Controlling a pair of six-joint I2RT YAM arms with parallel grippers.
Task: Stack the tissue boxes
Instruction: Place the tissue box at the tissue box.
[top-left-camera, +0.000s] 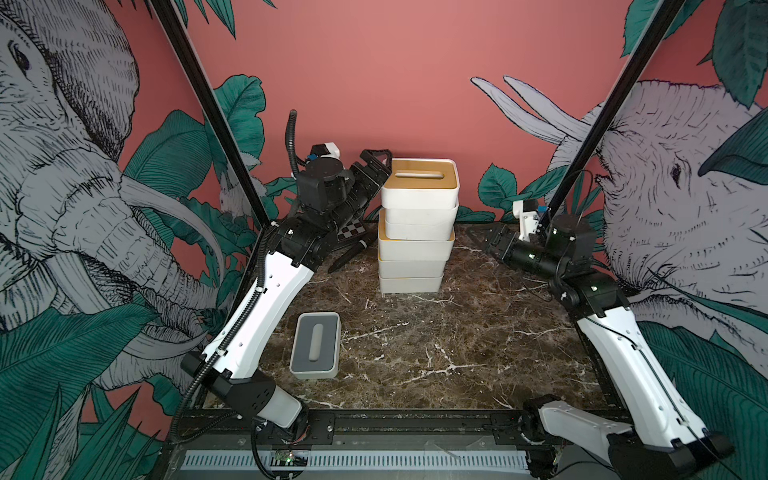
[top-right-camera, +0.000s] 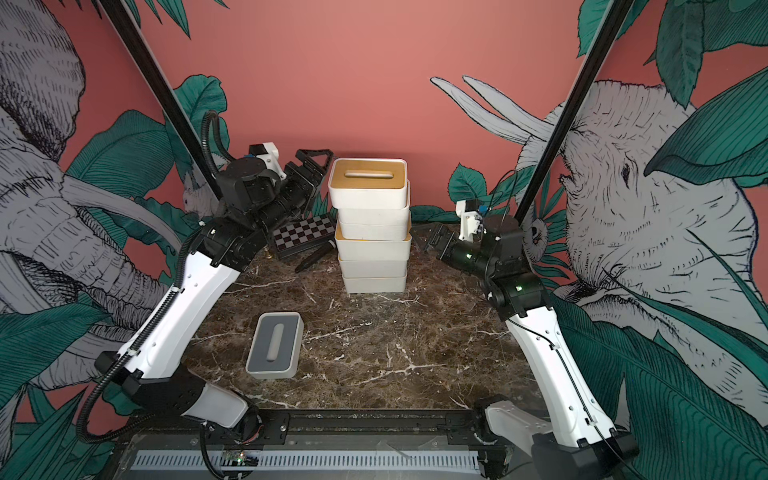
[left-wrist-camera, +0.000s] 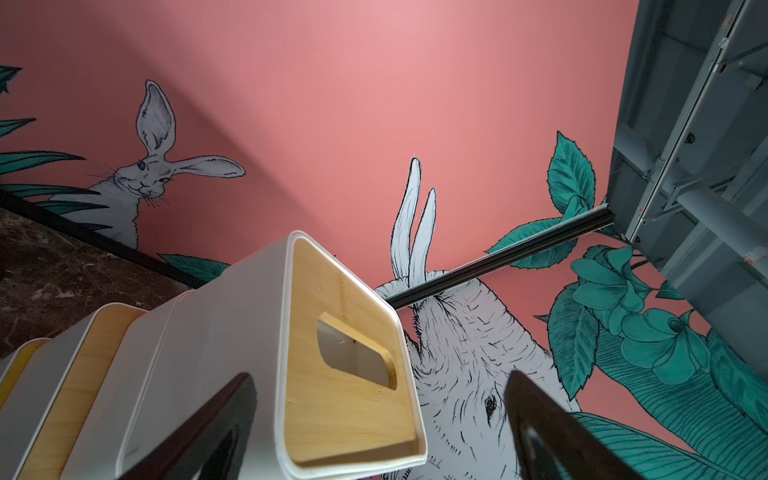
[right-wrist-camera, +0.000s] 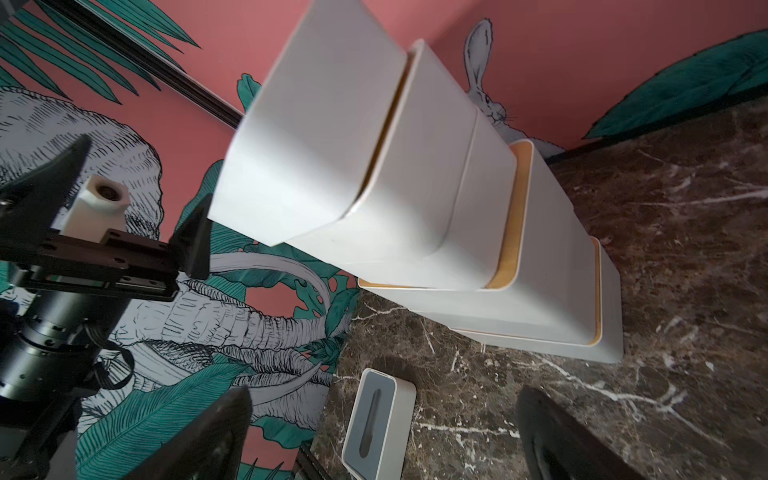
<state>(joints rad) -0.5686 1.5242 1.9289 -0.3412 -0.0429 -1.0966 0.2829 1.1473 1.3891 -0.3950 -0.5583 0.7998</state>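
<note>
A stack of tissue boxes (top-left-camera: 417, 249) is seen at the rear of the desk (top-left-camera: 478, 353) — a grey-lidded box (top-left-camera: 316, 347) is set apart, nearer the front. The left claw (top-left-camera: 379, 164) is held spread beside the top box (top-left-camera: 419, 185); the right claw (top-left-camera: 484, 240) is spread, empty.

A lab's robot test booth: two arms (top-left-camera: 266, 299) bolted to a black rail (top-left-camera: 415, 424) along a marble-look table (top-left-camera: 457, 332), a black frame post (top-left-camera: 208, 95) rising left of the left gripper (top-left-camera: 374, 164) and another right of the right gripper (top-left-camera: 482, 239), printed jungle wall panels (top-left-camera: 415, 83) beyond both, bare grey metal ceiling (left-wrist-camera: 698, 124) above them.
</note>
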